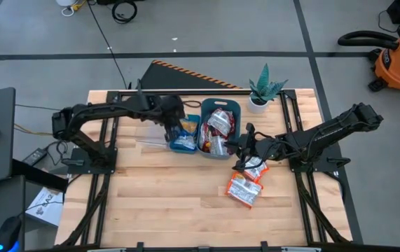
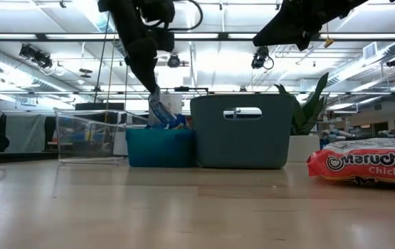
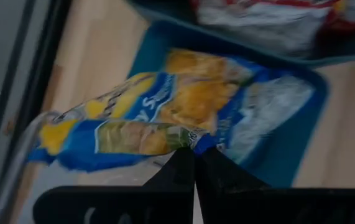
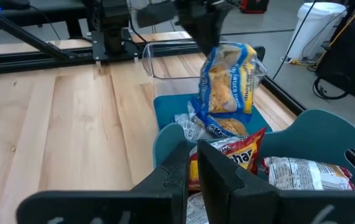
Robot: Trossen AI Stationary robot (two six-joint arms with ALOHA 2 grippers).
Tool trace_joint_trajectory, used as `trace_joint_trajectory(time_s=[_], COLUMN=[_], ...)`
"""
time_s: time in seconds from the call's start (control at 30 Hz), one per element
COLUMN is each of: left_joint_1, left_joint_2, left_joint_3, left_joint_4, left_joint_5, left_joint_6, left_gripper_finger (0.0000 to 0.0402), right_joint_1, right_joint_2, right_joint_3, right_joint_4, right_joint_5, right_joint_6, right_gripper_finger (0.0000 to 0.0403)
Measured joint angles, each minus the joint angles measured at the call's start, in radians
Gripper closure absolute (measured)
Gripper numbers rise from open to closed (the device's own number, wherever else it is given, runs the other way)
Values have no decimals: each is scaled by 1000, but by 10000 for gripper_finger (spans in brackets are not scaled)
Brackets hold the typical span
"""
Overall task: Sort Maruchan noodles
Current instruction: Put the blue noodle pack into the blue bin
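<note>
Two sets of fingers: left (image 4: 203,37) pinching yellow-blue packet (image 4: 230,78), right (image 4: 193,165) empty.

A light wooden table (image 1: 178,199) carries two bins side by side near its far edge: a small blue bin (image 1: 185,133) and a larger grey-blue bin (image 1: 229,106). A clear plastic container (image 2: 90,135) stands beside the blue bin. A potted plant (image 1: 263,89) sits at the far corner. An orange shop vacuum (image 1: 399,59) stands on the floor.
</note>
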Motion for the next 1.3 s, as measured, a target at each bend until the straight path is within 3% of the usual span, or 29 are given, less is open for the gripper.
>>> trace_joint_trajectory(time_s=[0.27, 0.5, 0.7, 0.83, 0.97, 1.3], left_joint_1=[-72, -83, -80, -74, -30, 117], left_joint_2=[5, 62, 126, 133, 129, 131], left_joint_3=[0, 0, 0, 0, 0, 0], left_joint_4=[-16, -7, 110, 209, 306, 446], left_joint_5=[19, 114, 104, 20, -46, -20], left_joint_6=[-62, -79, -60, 2, 32, 29], left_gripper_finger=[395, 395, 395, 395, 395, 395], right_joint_1=[0, 2, 2, 4, 4, 7], right_joint_2=[0, 0, 0, 0, 0, 0], right_joint_3=[0, 0, 0, 0, 0, 0], right_joint_4=[0, 0, 0, 0, -1, -8], right_joint_5=[-1, -1, -1, -1, -1, -2], right_joint_6=[7, 7, 10, 11, 6, 8], right_gripper_finger=[364, 364, 364, 364, 364, 364])
